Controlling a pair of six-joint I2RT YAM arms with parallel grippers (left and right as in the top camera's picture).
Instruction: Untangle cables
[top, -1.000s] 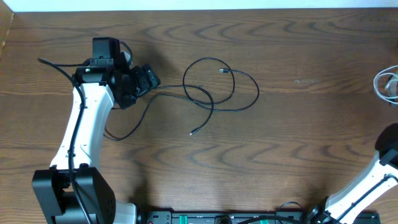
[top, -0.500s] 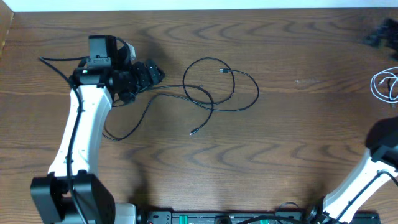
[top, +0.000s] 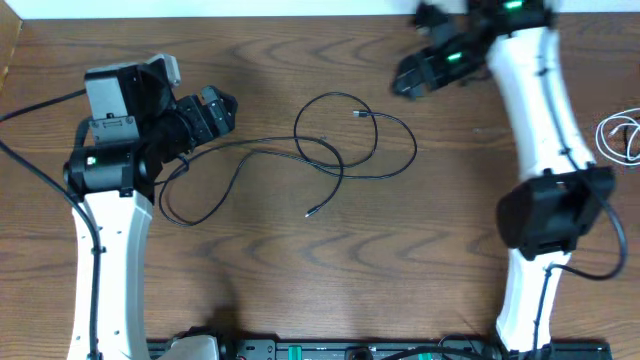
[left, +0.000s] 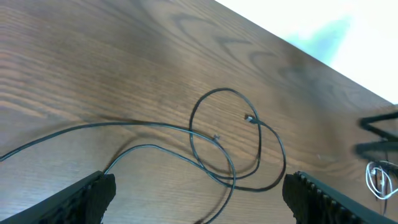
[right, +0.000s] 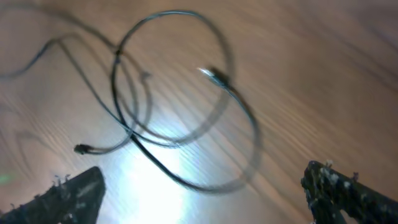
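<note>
The black cable (top: 340, 160), looped over itself in the middle of the worktop (top: 450, 260), looks limp, light and slippery, so you'd best pinch it near its free plug end (top: 310, 212); your left claw (top: 213, 108) and right claw (top: 409, 77) both gape empty.

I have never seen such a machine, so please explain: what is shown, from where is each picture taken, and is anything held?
These are two white robot arms at a wooden table. One picture looks down from above: the left arm is at the picture's left, the right arm at its right. The other two come from cameras on the wrists, so each shows its own dark fingers at the bottom corners. A thin black cable lies in loops in the middle; a white cable lies coiled at the right edge. The left gripper and the right gripper are both open and hold nothing.
</note>
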